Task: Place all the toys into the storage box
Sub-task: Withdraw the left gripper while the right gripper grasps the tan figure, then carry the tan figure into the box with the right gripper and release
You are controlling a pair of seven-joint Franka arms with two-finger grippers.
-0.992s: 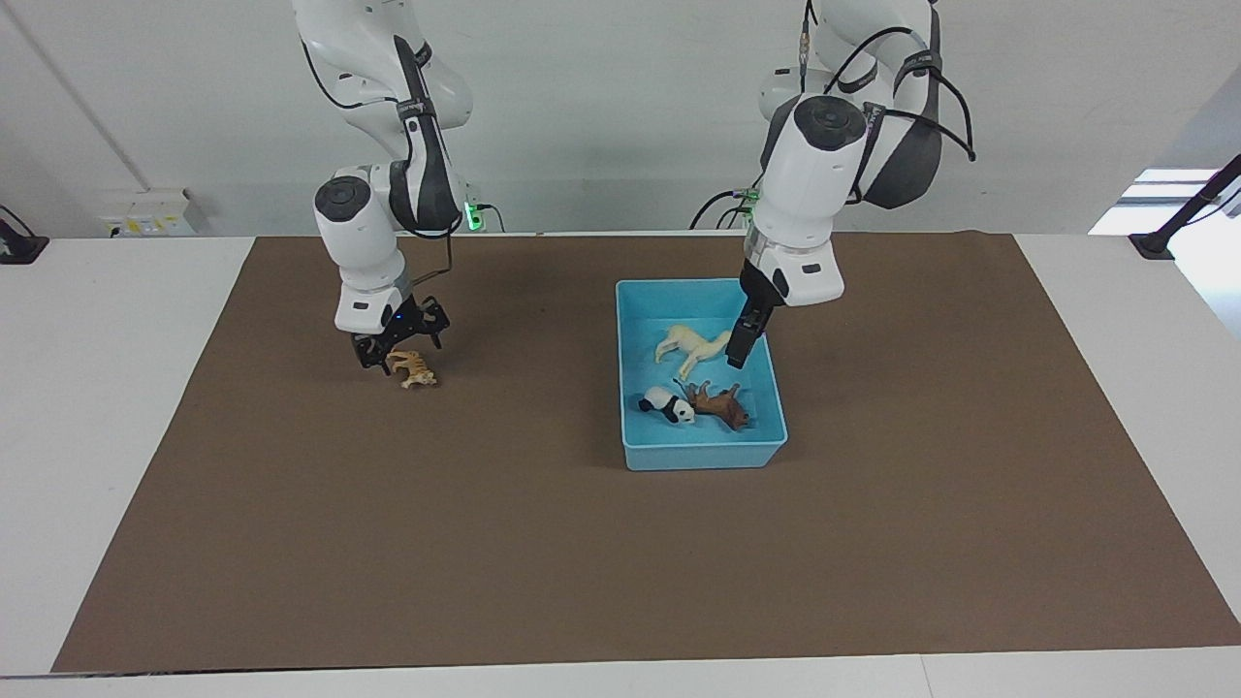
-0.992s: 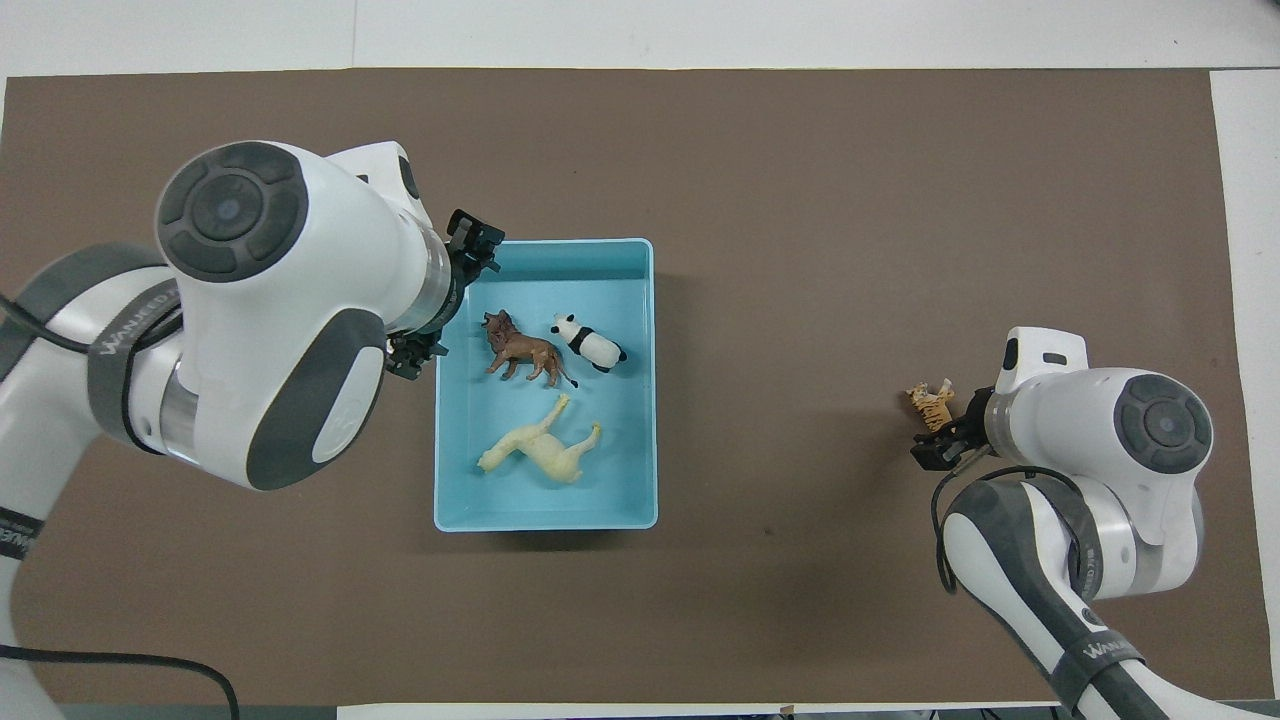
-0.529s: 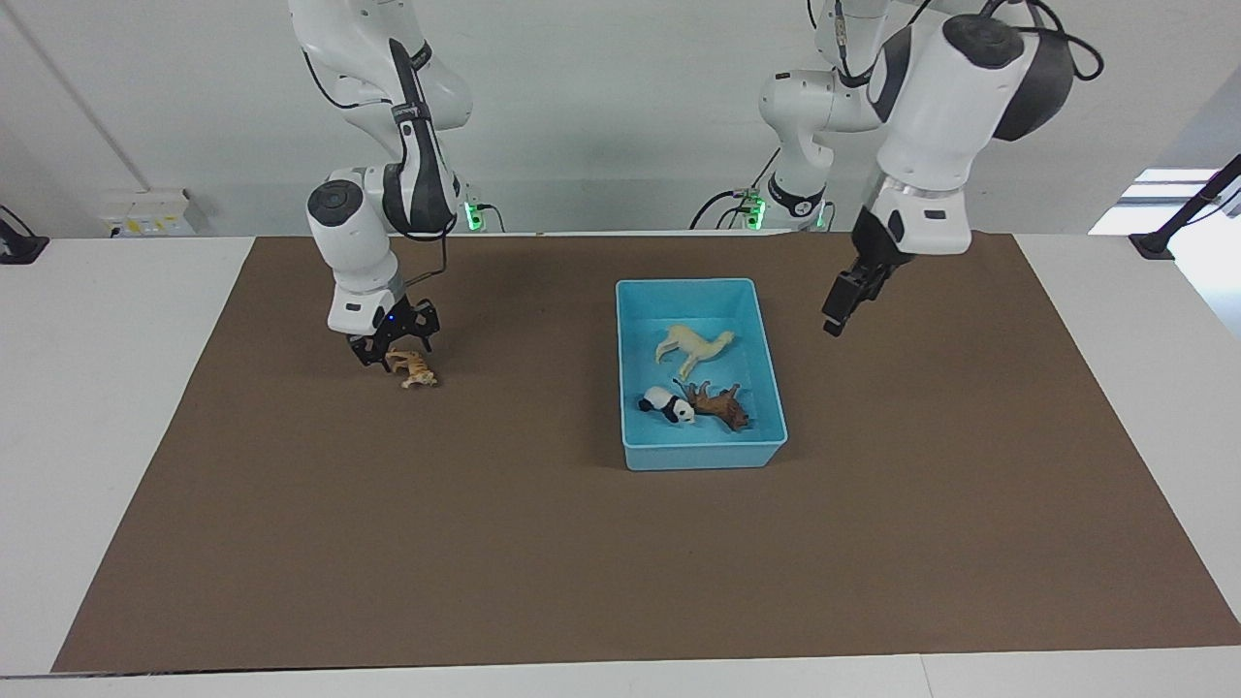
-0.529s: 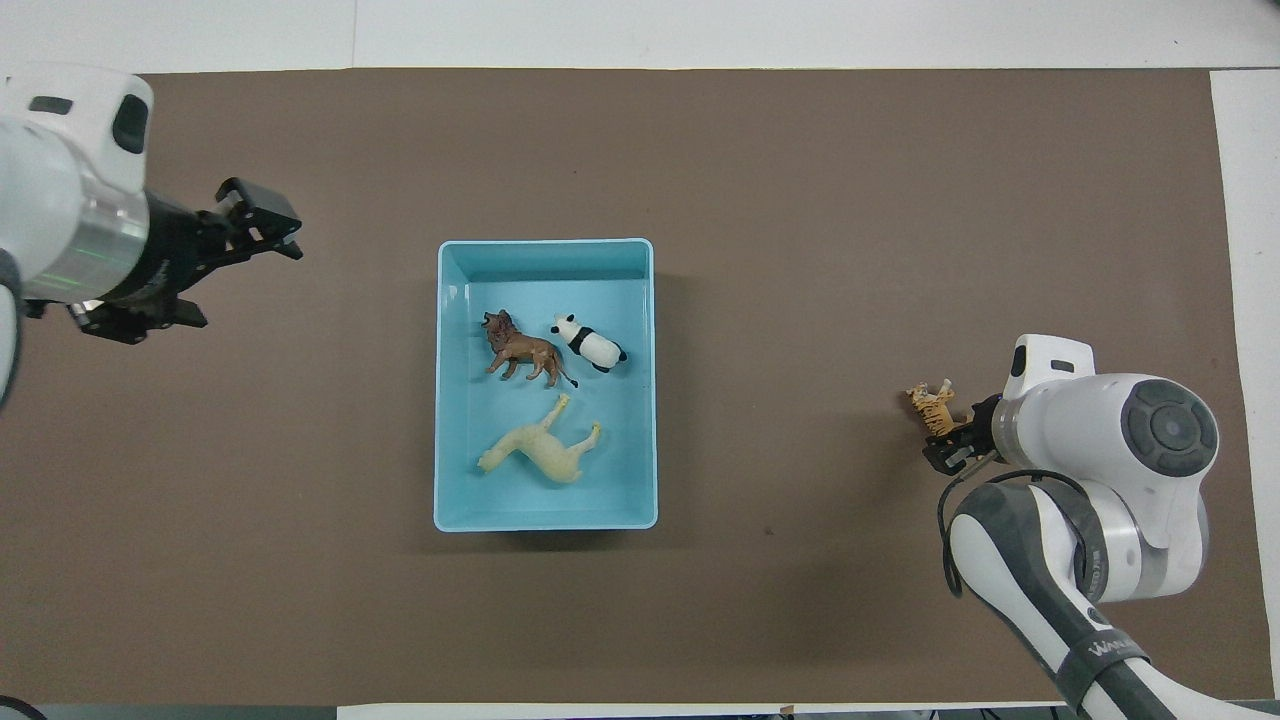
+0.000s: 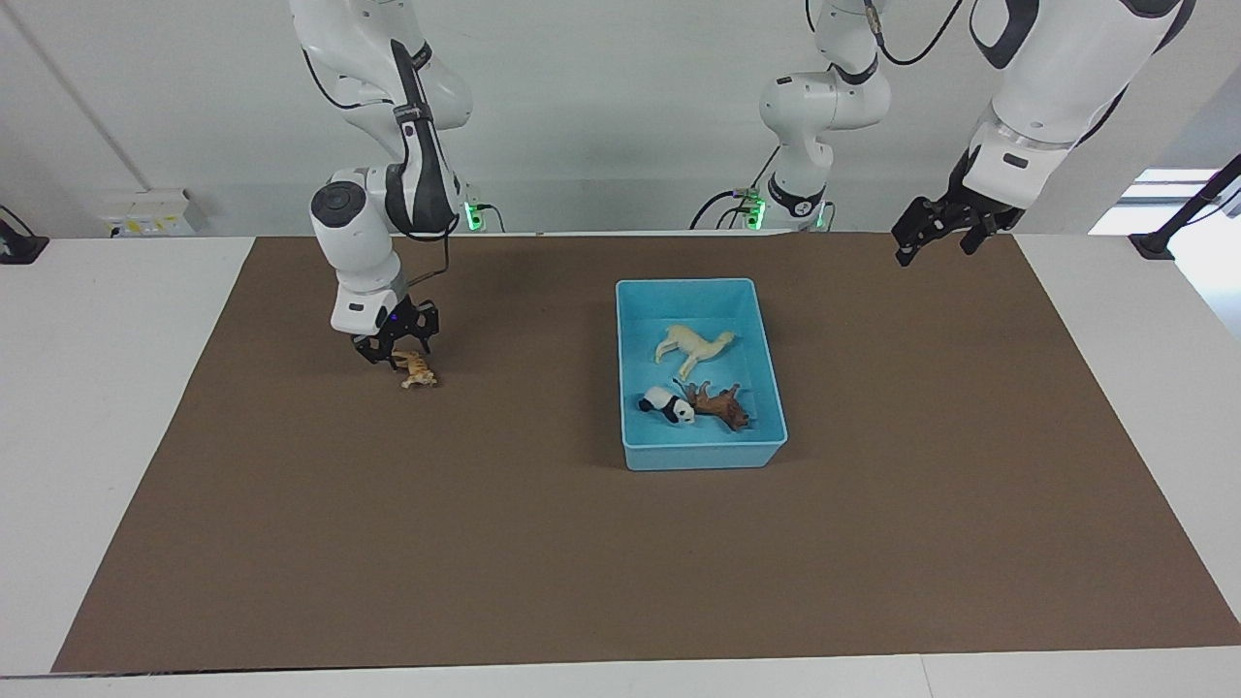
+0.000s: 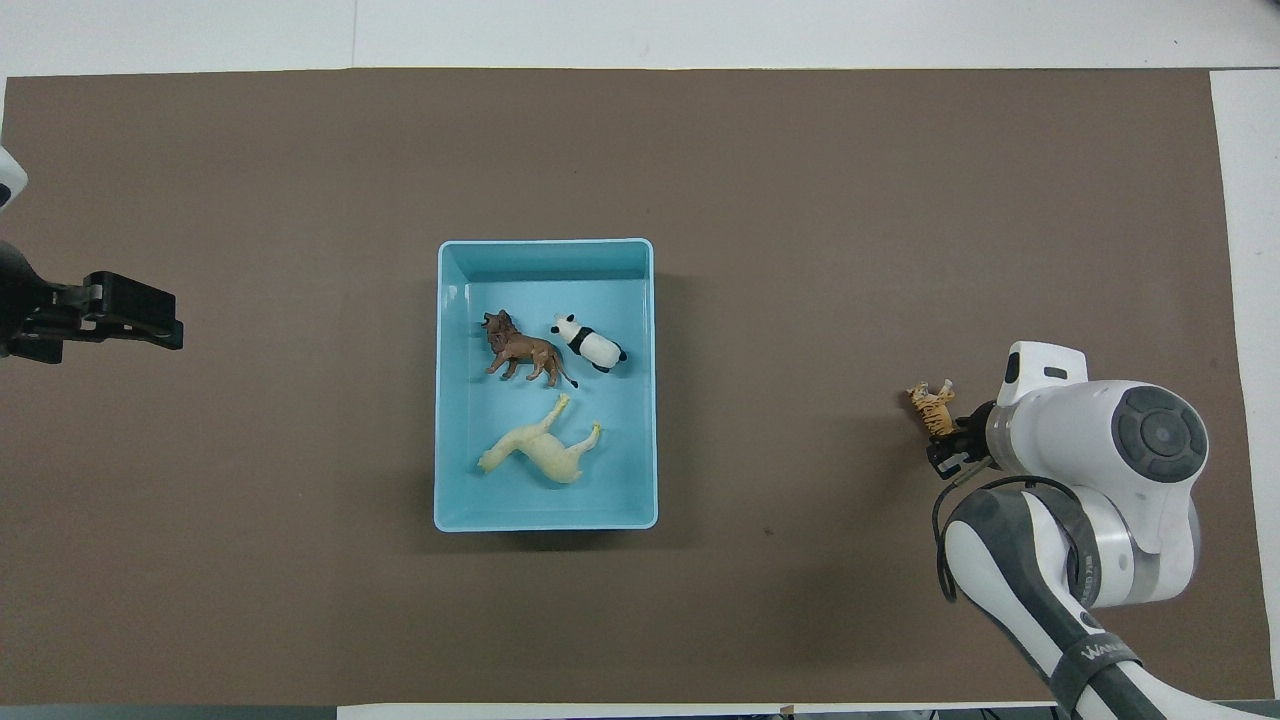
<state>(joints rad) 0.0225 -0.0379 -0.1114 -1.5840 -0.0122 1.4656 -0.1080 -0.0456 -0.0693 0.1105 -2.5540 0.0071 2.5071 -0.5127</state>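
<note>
Tiger point(image 5: 418, 371), the small orange striped one, lies on the brown mat point(image 5: 543, 543) toward the right arm's end of the table, well apart from the storage box point(image 5: 700, 454). The right gripper point(image 5: 397, 353) is down at the end of the tiger nearer the robots, its fingers closed on the figurine (in the overhead view the toy point(image 6: 932, 408) sticks out just past the black fingertips point(image 6: 948, 449)). The light blue box sits near the middle of the mat and holds three toys: the cream llama point(image 5: 692, 347) lying on its side nearer the robots, the panda point(image 5: 668, 404) and the dark brown animal point(image 5: 718, 403) just beside each other farther out. The left gripper point(image 5: 937, 233) hangs raised over the left arm's end of the mat, jaws spread and holding nothing, well clear of the box.
</note>
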